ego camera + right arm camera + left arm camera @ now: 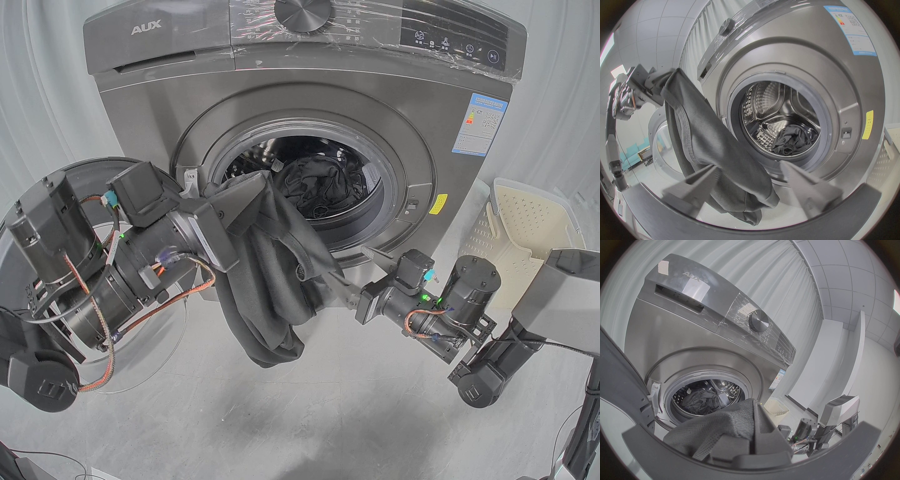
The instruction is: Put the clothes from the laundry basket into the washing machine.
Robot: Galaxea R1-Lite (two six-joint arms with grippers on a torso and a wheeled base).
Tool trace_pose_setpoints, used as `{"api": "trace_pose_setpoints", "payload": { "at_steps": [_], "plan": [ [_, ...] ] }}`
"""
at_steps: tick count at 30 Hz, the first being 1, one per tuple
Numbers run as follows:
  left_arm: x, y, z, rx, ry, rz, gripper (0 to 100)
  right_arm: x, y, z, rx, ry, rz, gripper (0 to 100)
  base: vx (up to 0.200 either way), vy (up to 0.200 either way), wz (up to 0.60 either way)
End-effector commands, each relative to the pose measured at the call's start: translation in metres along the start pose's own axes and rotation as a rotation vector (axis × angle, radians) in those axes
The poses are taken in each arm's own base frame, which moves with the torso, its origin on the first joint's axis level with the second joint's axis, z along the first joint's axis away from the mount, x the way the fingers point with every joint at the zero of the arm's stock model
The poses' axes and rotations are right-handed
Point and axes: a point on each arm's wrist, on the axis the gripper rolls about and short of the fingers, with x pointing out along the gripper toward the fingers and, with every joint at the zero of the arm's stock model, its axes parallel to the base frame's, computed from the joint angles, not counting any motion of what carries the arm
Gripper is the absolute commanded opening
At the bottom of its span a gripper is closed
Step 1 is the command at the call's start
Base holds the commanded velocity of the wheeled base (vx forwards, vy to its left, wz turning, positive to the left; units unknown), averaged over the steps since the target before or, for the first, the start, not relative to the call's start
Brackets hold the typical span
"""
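Standing on a smooth grey floor (312, 412) that runs from 6 o'clock back to white curtains (37, 94), one washing machine (375, 100) fills the 12 o'clock field of the head view. Counted: two grippers, two dark garments, one machine, one laundry basket.

Nearest, at 9 o'clock, the left gripper (257, 186) is clamped on the upper edge of a dark grey garment (269, 281), which hangs free above the floor just in front of the machine's opening. At 4 o'clock the right gripper (347, 267) has its fingers spread apart beside the lower folds of that cloth, one finger partly hidden by it.

Behind the left arm, the round door (81, 165) is swung open at 9 o'clock. The steel drum (775, 106) holds the second garment (319, 181), black and crumpled. At 3 o'clock a cream perforated laundry basket (531, 231) stands just beside the machine's side.
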Motion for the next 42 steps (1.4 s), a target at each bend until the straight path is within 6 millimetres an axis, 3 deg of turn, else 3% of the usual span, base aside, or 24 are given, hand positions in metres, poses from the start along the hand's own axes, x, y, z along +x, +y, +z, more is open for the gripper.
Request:
{"api": "trace_pose_setpoints", "payload": {
  "at_steps": [1, 12, 25, 26, 34, 36, 42],
  "plan": [
    [0.001, 0.0, 0.001, 0.0, -0.003, -0.001, 0, 0.003, 0.004, -0.016, 0.001, 0.041, 0.013, 100, 0.0, 0.0, 0.0],
    [0.005, 0.0, 0.002, 0.001, -0.012, 0.003, 0, 0.003, 0.029, -0.019, 0.007, 0.052, 0.079, 100, 0.0, 0.0, 0.0],
    [0.003, 0.0, 0.001, 0.0, -0.008, 0.004, 0, 0.032, 0.02, -0.006, 0.0, -0.06, 0.053, 100, 0.0, 0.0, 0.0],
    [0.003, 0.0, 0.001, 0.0, -0.008, 0.004, 0, 0.033, 0.02, -0.004, 0.0, -0.069, 0.053, 0, 0.0, 0.0, 0.0],
    [0.001, 0.0, 0.001, 0.0, -0.007, 0.006, 0, 0.027, 0.021, 0.021, -0.001, -0.126, 0.051, 0, 0.0, 0.0, 0.0],
    [0.001, 0.001, 0.0, 0.0, -0.002, 0.008, 0, 0.016, 0.019, 0.036, -0.003, -0.146, 0.045, 0, 0.0, 0.0, 0.0],
    [0.0, 0.0, 0.0, -0.002, -0.001, 0.004, 0, -0.019, 0.013, 0.053, 0.013, -0.129, 0.025, 0, 0.0, 0.0, 0.0]
  ]
}}
